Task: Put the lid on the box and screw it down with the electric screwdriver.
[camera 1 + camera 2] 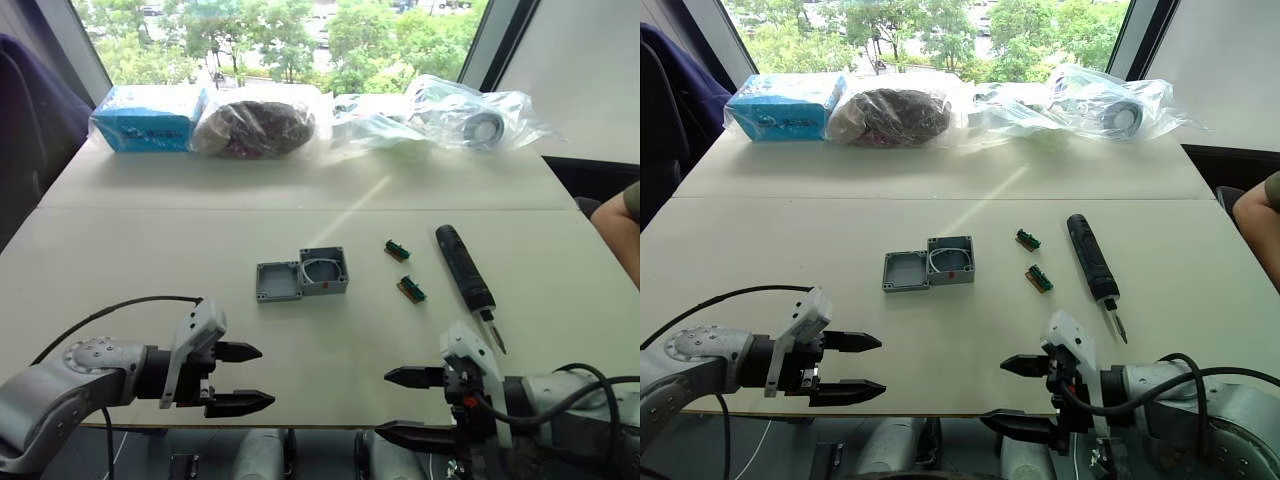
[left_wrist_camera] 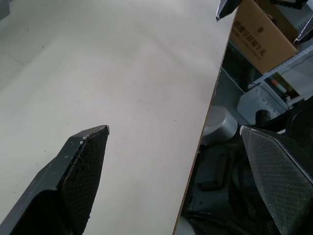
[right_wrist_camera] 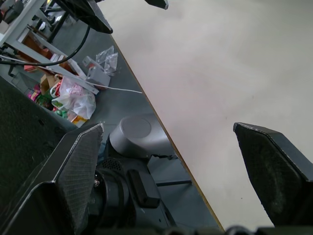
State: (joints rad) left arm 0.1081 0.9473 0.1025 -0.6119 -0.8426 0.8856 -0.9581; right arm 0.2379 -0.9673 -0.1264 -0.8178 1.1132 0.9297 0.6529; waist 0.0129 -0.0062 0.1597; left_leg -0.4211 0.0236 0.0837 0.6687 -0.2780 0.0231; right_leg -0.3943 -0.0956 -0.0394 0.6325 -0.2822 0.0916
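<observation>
Lid (image 1: pixel 278 282) lies flat mid-table, touching the left side of the open box (image 1: pixel 324 270), ahead of my empty, open left gripper (image 1: pixel 252 377), the nearer one; the electric screwdriver (image 1: pixel 466 273) points tip-first toward my open right gripper (image 1: pixel 398 405).

On the surface (image 1: pixel 150 270) the lid (image 1: pixel 278 282) lies touching the left side of the box (image 1: pixel 324 270); the electric screwdriver (image 1: pixel 466 275) lies to their right, well apart.
</observation>
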